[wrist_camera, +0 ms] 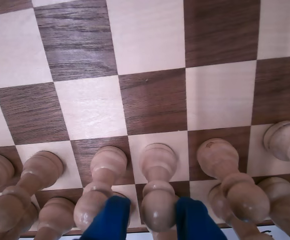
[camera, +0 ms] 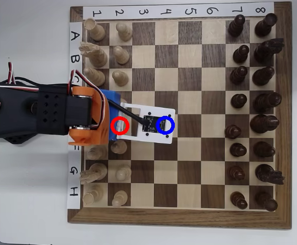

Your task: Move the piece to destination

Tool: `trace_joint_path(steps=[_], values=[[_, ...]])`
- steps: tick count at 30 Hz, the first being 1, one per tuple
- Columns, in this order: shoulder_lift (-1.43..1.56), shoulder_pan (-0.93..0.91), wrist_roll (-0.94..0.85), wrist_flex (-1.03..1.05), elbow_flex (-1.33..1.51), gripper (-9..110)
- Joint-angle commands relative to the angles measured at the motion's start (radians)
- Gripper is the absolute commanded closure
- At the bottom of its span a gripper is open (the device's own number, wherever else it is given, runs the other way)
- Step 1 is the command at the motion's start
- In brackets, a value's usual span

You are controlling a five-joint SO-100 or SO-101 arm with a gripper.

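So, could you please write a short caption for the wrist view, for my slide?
Wrist view: blue gripper fingers straddling a cream pawn in the pale row.

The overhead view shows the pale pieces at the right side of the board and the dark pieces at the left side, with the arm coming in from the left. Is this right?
Not quite. In the overhead view the pale pieces stand at the left side of the board and the dark pieces at the right side. The arm does come in from the left.
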State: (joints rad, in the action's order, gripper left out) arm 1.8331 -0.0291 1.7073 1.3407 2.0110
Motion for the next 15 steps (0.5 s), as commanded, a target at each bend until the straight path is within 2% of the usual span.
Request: trace_joint_path(steps=[1, 15], values=[[0.006, 0.018, 0.02, -0.012, -0.041, 89], [-0.011, -0.015, 0.0, -0.075, 0.035, 90]])
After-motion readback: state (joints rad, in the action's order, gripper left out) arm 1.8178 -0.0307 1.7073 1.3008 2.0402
